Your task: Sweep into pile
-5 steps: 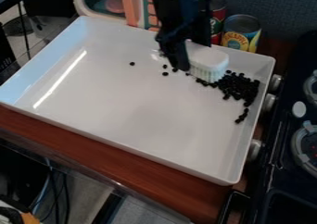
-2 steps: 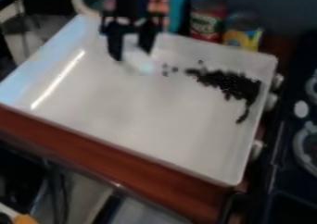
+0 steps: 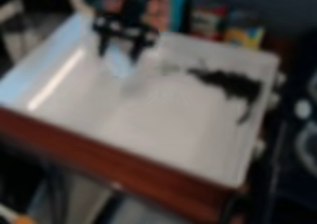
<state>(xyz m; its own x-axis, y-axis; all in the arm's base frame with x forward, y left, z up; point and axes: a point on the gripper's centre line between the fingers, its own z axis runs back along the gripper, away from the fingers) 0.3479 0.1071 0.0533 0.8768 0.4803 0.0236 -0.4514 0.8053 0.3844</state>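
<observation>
Camera view: the gripper [image 3: 119,56] is closed on a pale brush [image 3: 119,63] at the white tray's [image 3: 145,160] far left, bristles apparently down, ready for sweeping. The dark pile [image 3: 232,85] lies by the far right corner, probably gathered against the walls.

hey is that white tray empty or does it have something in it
Not empty: the tray holds a dark, uneven heap toward its far right corner, standing out against the white floor.
</observation>
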